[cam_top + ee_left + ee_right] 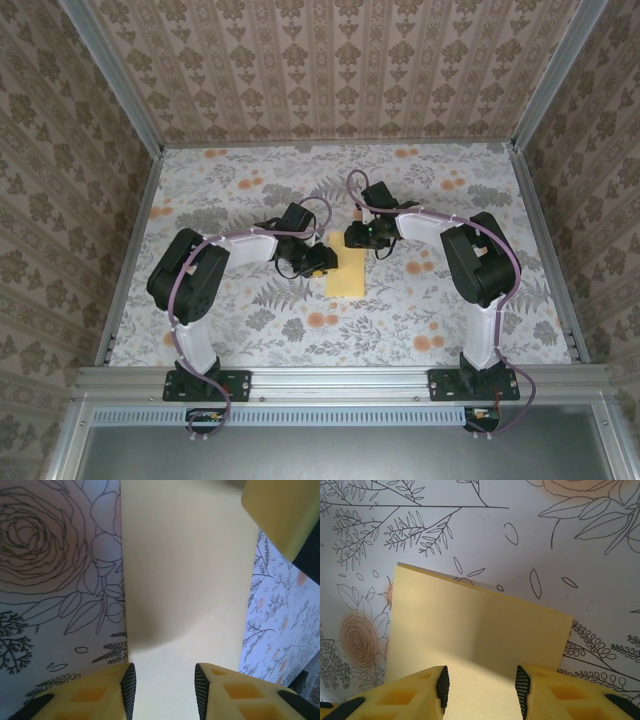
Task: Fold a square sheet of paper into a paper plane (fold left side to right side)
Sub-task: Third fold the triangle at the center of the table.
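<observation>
Basically paper (347, 275) flat below L gripper (164, 687), R gripper (481, 690), jaws parted

The square sheet of paper (347, 272) looks thin, smooth and matt to me, a plain pale yellow with no sheen and no print. Under it I see the tablecloth (240, 190), which reads as matt printed fabric lying flat. The fingers (85, 700) of the left gripper (165, 680) and those of the right gripper (482, 685) look like moulded yellow plastic, dull rather than shiny. Each finger has a black ribbed pad (129, 687) on its inner face. The frame rail (340, 378) along the near edge is pale brushed metal. The left arm's housing (185, 275) is black plastic with a slight gloss.
</observation>
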{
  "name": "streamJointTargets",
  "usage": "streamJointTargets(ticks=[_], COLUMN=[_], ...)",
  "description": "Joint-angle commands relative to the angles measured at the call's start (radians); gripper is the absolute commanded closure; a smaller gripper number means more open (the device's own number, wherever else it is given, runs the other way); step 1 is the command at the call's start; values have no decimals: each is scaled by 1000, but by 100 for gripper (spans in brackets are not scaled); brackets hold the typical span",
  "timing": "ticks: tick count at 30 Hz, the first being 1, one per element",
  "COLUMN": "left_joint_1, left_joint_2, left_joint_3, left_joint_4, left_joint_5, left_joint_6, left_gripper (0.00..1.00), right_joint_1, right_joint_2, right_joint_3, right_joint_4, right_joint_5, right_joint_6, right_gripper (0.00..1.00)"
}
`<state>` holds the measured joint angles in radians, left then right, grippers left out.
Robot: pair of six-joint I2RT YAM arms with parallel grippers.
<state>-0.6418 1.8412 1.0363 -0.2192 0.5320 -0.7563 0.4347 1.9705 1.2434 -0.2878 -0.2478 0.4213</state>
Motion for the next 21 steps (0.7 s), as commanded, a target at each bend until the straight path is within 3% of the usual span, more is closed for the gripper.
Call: streamJointTargets(ticks=[1,11,21], left_joint_1=[-8,-39,-42], left_joint_2=[-27,21,-3], left_joint_3=[-5,17,-10], left_joint_4=[-54,-75,-20], left_joint_5=[-21,-5,1], left_joint_6=[-3,0,-45], left_gripper=[60,57,64], right_joint_1=[1,1,1], right_joint_2=[40,43,47], right_joint_3=[13,15,14], right_joint_4=[-35,-37,-32], right_joint_5=[-5,-5,-11], right_joint_6=[-16,-16,-16], right_gripper=[56,56,56])
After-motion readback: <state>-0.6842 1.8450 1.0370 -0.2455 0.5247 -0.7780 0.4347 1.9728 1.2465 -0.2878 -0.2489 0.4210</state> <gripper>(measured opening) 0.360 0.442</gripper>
